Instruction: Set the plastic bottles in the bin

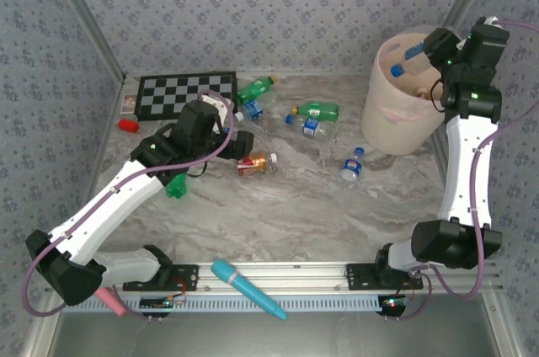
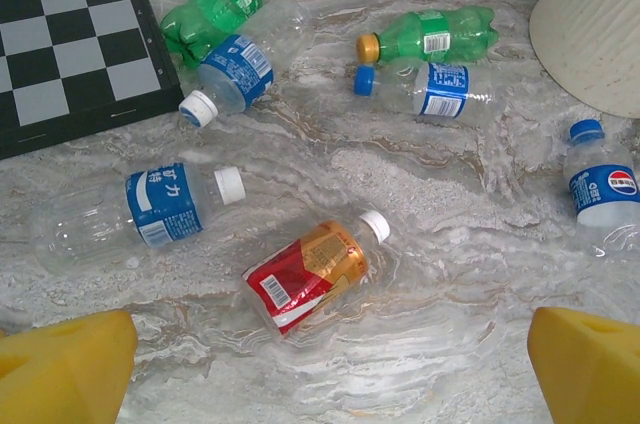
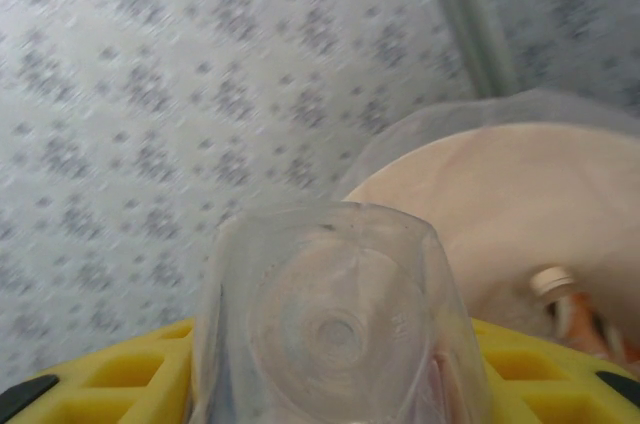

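Observation:
Several plastic bottles lie on the marble table. A red-and-gold-labelled bottle [image 2: 305, 274] [image 1: 257, 163] lies just ahead of my open left gripper [image 2: 325, 359] [image 1: 242, 145], which hovers above it with nothing between its yellow fingers [image 2: 65, 364]. Around it lie a blue-labelled bottle [image 2: 150, 209], two green bottles [image 2: 215, 9] [image 2: 430, 34] and a blue-capped bottle [image 2: 600, 184]. My right gripper [image 1: 428, 52] [image 3: 330, 389] is above the pink-beige bin [image 1: 396, 117] [image 3: 520, 194], letting go of a clear bottle [image 3: 340, 314] with a blue cap [image 1: 397, 71].
A chessboard [image 1: 185, 92] lies at the back left, with a red block [image 1: 128, 125] beside it. A green bottle [image 1: 176, 189] sits under the left arm. A teal microphone [image 1: 247, 288] and a pink one [image 1: 109, 300] rest on the front rail.

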Controlling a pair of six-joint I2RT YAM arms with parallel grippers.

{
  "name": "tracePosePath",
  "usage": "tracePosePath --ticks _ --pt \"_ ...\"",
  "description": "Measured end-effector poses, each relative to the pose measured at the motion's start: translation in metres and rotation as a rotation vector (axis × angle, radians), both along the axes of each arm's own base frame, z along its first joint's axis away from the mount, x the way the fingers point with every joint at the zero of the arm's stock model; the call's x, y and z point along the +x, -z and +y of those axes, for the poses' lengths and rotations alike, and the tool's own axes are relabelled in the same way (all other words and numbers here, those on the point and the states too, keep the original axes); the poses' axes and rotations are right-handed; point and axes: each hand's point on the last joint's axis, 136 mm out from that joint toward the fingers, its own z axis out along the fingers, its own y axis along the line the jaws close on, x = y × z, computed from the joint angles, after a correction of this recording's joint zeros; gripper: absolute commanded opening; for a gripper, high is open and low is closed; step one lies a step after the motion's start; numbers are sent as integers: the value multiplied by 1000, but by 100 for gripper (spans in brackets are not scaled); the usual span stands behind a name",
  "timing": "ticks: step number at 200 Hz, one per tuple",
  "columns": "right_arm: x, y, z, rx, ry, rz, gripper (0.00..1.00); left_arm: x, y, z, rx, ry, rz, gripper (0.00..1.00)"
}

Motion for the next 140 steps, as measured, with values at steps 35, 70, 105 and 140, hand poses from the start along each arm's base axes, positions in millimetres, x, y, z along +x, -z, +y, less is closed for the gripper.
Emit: tracePosePath --ticks 35,70,105,140 --pt "-10 0 -40 -1 159 -13 52 0 0 0 -2 2 2 100" --pt "-4 9 -67 4 256 -8 52 0 0 0 -2 2 2 100" --pt "22 29 -84 27 298 21 52 -2 1 1 4 1 9 100" --pt "52 43 -89 84 294 37 59 -4 3 4 7 -9 23 100"
